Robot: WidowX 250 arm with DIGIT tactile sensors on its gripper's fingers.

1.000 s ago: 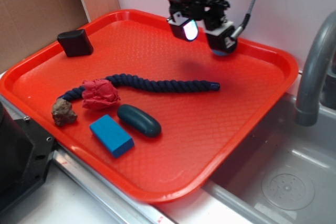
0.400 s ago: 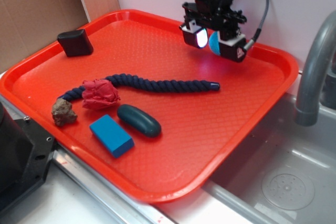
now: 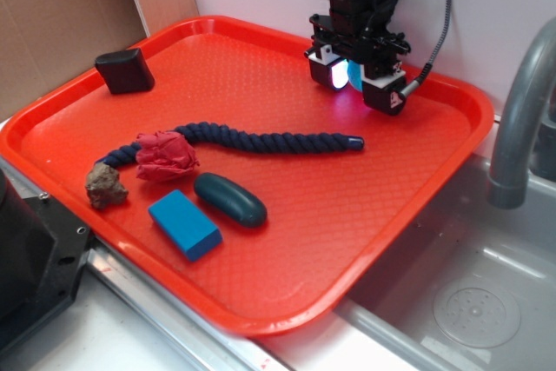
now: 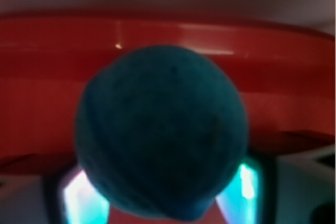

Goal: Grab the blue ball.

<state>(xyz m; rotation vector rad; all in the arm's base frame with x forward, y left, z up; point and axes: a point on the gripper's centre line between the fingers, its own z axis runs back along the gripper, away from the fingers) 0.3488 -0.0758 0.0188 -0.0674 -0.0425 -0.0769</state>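
Gripper [image 3: 357,82] clenched on the blue ball [image 3: 354,75], ball lodged between both fingers low at the far right part of the red tray [image 3: 373,215], clear of the rope [image 3: 261,139].

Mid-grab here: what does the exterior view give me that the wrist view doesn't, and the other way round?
Only the exterior shows the layout: the rope, red wad, blue block, dark capsule, black block, and the gripper low at the tray's far side. Only the wrist shows the blue ball close up, filling the frame between lit fingers. Both show the ball between the fingers and the red tray.
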